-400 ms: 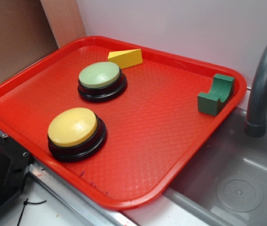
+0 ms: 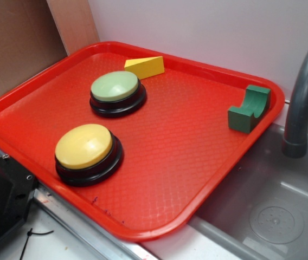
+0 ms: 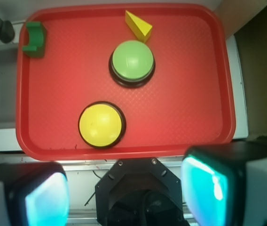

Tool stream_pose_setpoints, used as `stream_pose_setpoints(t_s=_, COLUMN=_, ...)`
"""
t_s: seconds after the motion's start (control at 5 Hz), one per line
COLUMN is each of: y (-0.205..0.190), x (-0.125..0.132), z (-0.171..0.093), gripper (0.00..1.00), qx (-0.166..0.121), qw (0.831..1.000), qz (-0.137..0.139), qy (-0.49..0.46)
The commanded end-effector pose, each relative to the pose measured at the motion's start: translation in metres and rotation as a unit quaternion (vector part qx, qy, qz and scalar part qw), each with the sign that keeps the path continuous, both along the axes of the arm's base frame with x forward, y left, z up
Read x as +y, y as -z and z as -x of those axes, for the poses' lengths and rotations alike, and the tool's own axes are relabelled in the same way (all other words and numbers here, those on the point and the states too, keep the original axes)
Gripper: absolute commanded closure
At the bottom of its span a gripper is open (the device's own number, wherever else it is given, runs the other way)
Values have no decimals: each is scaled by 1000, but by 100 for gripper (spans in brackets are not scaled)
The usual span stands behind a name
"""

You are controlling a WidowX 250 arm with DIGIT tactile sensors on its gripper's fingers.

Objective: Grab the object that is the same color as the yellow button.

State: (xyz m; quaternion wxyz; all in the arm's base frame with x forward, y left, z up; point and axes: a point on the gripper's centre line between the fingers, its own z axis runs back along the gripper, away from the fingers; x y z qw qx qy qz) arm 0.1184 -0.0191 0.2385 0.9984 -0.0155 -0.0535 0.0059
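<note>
Beyond the pale green button point(image 3: 132, 61), the yellow wedge point(image 3: 139, 26) lies far ahead of my wide-open, empty jaws.

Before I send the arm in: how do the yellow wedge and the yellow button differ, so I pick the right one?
The yellow wedge is a small triangular block with flat faces; the yellow button is a large round dome. The wedge is plain yellow all over, while the button sits on a black circular base. The wedge lies at the tray's far rim beside the green button; the yellow button sits near the front edge. Both share the same yellow.
</note>
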Motion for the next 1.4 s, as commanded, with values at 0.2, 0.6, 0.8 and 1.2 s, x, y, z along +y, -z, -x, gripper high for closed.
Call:
stream_pose_setpoints(t_s=0.2, y=64, x=35, z=-80, gripper=0, qx=-54, qw=997, qz=-57, qy=13)
stream_pose_setpoints(t_s=0.6, y=107, x=62, z=-134, gripper=0, qx=-103, qw=993, qz=-40, qy=-33)
stream_pose_setpoints(t_s=0.8, y=121, x=66, z=-157, gripper=0, qx=-117, qw=991, qz=-41, qy=-45)
stream_pose_setpoints(t_s=1.2, y=148, x=68, z=-195, gripper=0, qx=-115, qw=992, qz=-44, qy=-38)
